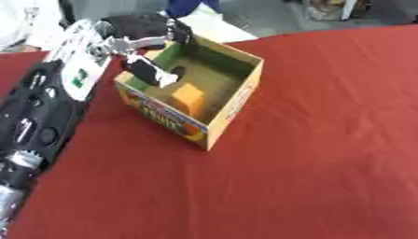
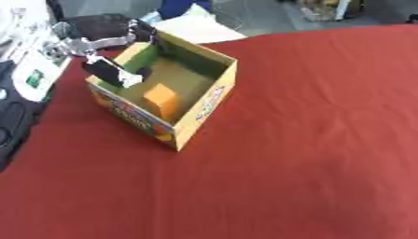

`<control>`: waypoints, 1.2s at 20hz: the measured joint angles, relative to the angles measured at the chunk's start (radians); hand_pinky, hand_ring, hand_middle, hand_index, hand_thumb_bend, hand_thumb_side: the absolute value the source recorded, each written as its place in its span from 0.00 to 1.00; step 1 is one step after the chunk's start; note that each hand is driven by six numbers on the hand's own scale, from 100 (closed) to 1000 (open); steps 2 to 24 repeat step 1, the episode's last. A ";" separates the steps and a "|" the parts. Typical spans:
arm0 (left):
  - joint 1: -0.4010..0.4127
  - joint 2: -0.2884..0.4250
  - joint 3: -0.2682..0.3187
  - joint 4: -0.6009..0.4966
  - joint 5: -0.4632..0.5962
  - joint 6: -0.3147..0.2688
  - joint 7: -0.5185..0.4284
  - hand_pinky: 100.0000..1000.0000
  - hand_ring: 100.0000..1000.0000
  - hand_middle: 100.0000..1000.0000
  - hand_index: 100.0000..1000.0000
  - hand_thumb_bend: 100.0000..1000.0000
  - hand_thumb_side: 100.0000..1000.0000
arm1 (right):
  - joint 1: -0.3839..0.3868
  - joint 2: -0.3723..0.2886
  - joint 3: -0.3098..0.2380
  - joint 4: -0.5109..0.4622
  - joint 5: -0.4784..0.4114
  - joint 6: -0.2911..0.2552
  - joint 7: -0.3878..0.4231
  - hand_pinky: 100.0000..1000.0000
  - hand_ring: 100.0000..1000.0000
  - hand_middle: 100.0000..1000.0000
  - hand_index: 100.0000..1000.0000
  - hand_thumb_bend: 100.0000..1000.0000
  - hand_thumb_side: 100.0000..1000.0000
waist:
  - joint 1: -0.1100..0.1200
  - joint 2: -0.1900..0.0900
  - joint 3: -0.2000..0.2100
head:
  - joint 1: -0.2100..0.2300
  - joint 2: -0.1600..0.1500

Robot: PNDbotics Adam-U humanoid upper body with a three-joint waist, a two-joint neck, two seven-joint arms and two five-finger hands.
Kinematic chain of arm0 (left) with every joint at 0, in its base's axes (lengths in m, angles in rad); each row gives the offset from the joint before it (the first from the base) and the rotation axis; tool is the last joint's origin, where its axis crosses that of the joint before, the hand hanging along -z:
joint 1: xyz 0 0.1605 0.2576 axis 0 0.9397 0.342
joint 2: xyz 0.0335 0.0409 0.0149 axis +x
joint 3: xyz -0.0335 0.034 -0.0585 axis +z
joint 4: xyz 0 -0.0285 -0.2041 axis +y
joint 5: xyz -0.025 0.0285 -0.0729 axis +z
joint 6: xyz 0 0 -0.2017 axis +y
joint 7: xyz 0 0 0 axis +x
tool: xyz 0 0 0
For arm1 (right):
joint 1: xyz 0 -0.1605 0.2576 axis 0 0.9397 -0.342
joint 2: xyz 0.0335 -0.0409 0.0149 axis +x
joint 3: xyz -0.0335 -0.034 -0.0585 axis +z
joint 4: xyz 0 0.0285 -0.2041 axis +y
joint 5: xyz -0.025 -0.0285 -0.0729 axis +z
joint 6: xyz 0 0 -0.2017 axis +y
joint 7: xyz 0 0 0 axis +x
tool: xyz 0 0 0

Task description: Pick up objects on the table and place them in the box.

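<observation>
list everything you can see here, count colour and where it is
box: one, yellow-orange printed cardboard with a green and brown inside, open top, on the table left of centre
block: one, orange, inside the box on its floor near the front wall
table: one, covered in red cloth, fills most of the view
white sheet: one, pale, lying at the far edge behind the box
left arm: one, black with silver joints and a white panel, comes in along the left side
left hand: one, black and silver, over the box's left rim, fingers spread open above the box; whether they hold anything cannot be made out
right hand: not in view
</observation>
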 measured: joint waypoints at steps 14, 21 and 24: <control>0.009 0.008 0.000 -0.022 0.015 -0.001 0.004 0.76 0.77 0.69 0.82 0.00 0.21 | 0.000 0.000 -0.001 0.000 0.000 -0.001 -0.001 0.57 0.71 0.46 0.67 0.00 0.81 | -0.001 -0.001 0.001 | -0.001 0.003; 0.009 0.008 0.000 -0.022 0.015 -0.001 0.004 0.76 0.77 0.69 0.82 0.00 0.21 | 0.000 0.000 -0.001 0.000 0.000 -0.001 -0.001 0.57 0.71 0.46 0.67 0.00 0.81 | -0.001 -0.001 0.001 | -0.001 0.003; 0.009 0.008 0.000 -0.022 0.015 -0.001 0.004 0.76 0.77 0.69 0.82 0.00 0.21 | 0.000 0.000 -0.001 0.000 0.000 -0.001 -0.001 0.57 0.71 0.46 0.67 0.00 0.81 | -0.001 -0.001 0.001 | -0.001 0.003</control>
